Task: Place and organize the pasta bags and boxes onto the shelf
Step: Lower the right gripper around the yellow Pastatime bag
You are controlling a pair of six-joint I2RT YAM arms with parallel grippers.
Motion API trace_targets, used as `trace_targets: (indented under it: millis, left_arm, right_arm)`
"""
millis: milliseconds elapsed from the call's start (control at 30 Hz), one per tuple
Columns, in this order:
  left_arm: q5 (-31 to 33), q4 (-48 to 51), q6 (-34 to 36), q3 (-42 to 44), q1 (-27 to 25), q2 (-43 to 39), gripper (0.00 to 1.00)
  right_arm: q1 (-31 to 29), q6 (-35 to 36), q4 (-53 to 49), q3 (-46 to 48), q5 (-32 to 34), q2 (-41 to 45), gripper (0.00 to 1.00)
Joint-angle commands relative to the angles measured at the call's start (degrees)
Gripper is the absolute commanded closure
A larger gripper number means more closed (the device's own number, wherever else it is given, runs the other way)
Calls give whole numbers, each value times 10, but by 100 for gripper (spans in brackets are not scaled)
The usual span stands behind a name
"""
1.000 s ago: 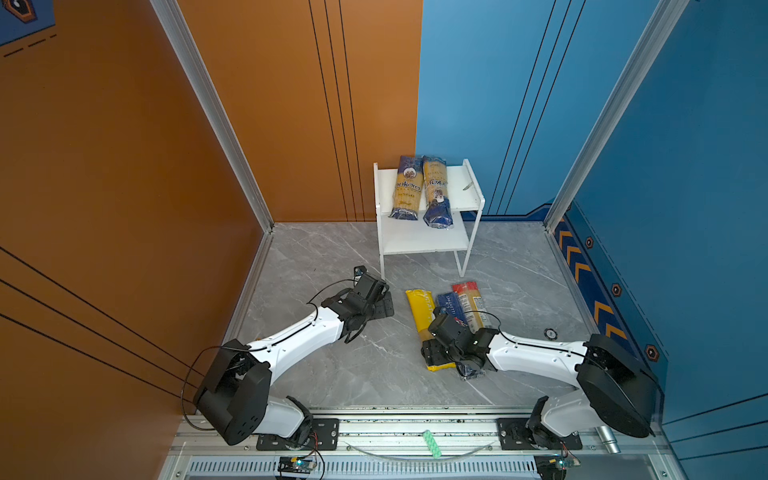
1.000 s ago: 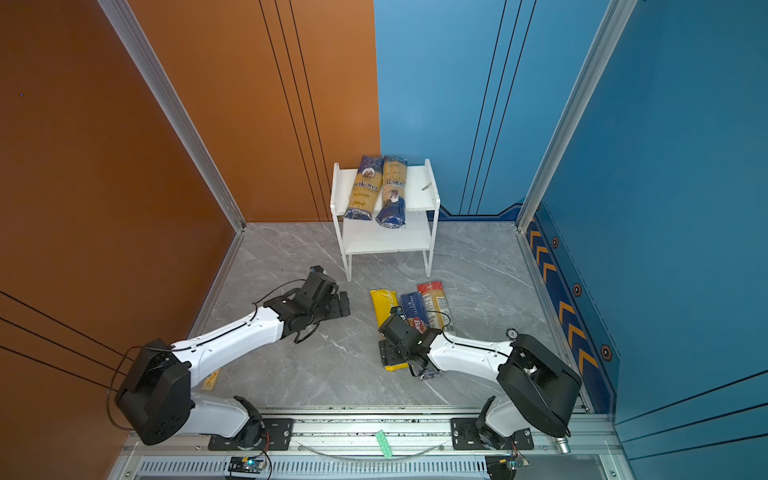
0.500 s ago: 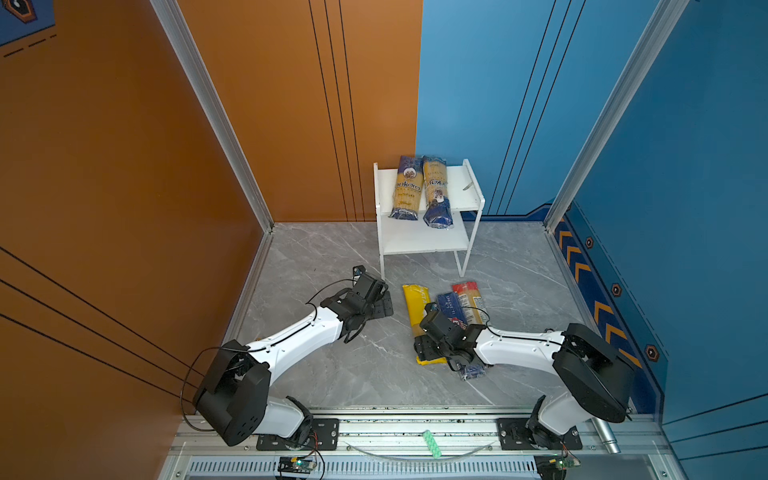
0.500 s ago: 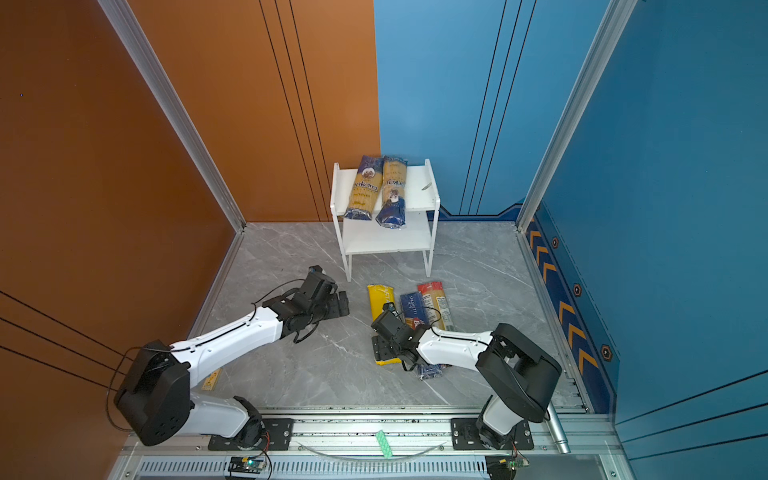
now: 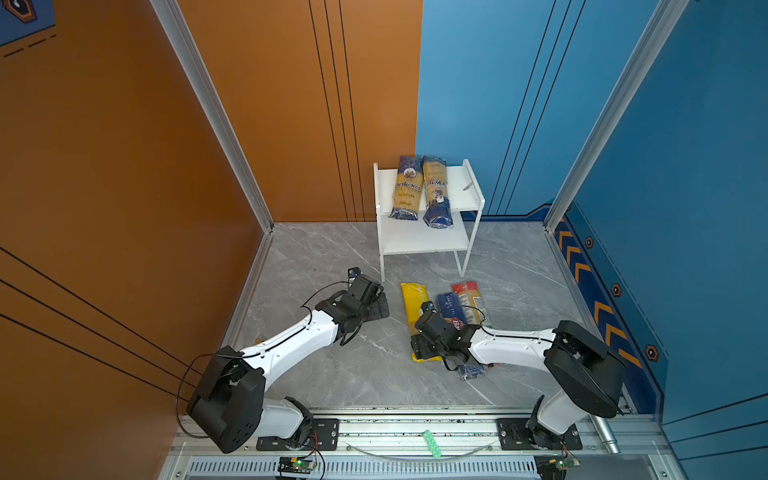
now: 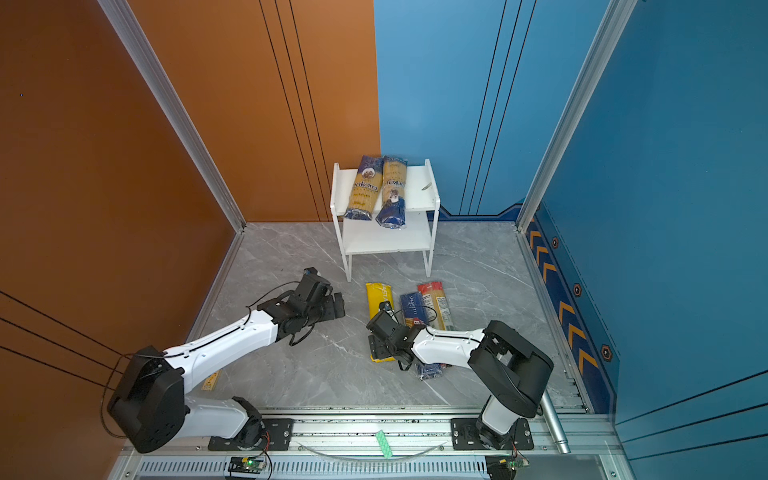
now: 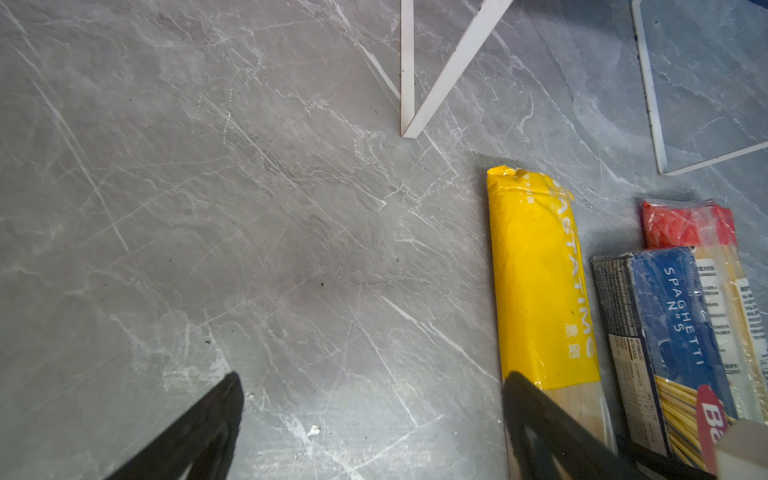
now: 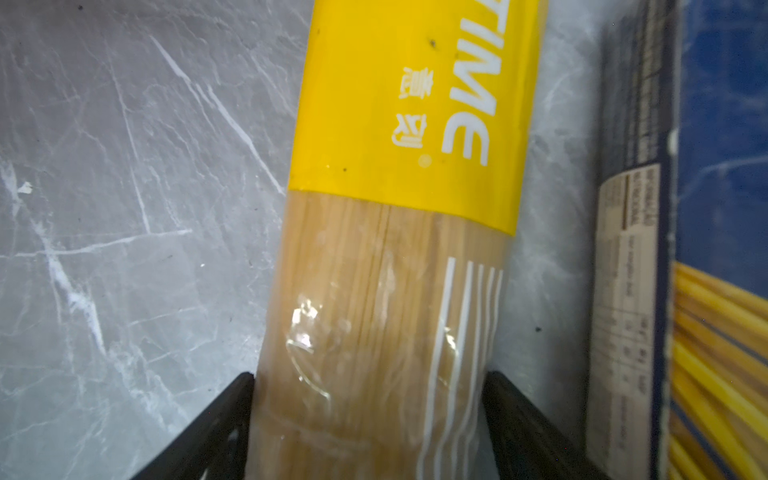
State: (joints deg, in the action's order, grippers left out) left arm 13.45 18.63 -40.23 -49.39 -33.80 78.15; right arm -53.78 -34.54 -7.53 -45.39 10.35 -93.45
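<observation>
Two navy-and-yellow ankara packs (image 5: 407, 187) (image 5: 436, 191) lie side by side on the top tier of the white shelf (image 5: 424, 241), seen in both top views. On the floor in front lie a yellow pack (image 5: 413, 299), a dark blue Barilla box (image 5: 449, 305) and a clear pack with red ends (image 5: 469, 297). My right gripper (image 8: 370, 376) is low over the near half of the yellow pack (image 8: 415, 104), open, one finger at each side. My left gripper (image 7: 372, 376) hangs open over bare floor, left of the yellow pack (image 7: 540, 282).
The shelf's thin white legs (image 7: 409, 83) stand just beyond the packs. A small sliver (image 5: 468, 185) lies on the right part of the top tier. Orange wall (image 5: 124, 208) on the left, blue wall (image 5: 685, 208) on the right, metal rail (image 5: 415, 428) along the front.
My right gripper has shifted left, and the yellow pack with it, its opening unchanged. The left arm has moved slightly left.
</observation>
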Motion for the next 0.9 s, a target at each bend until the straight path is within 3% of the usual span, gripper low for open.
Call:
trace_targets:
  millis: [0, 300, 433, 867]
  left_arm:
    - [4, 6, -4, 10, 6, -8, 2]
    - [-1, 0, -3, 13, 9, -4, 2]
    - [-2, 0, -3, 16, 10, -4, 2]
    - [-2, -2, -4, 23, 14, -12, 2]
  right_arm:
    - [-6, -3, -45, 0, 30, -7, 18]
    - [-11, 1, -52, -2, 55, 0, 15]
    - [-13, 1, -56, -9, 47, -14, 8]
    - [-27, 0, -58, -41, 32, -64, 14]
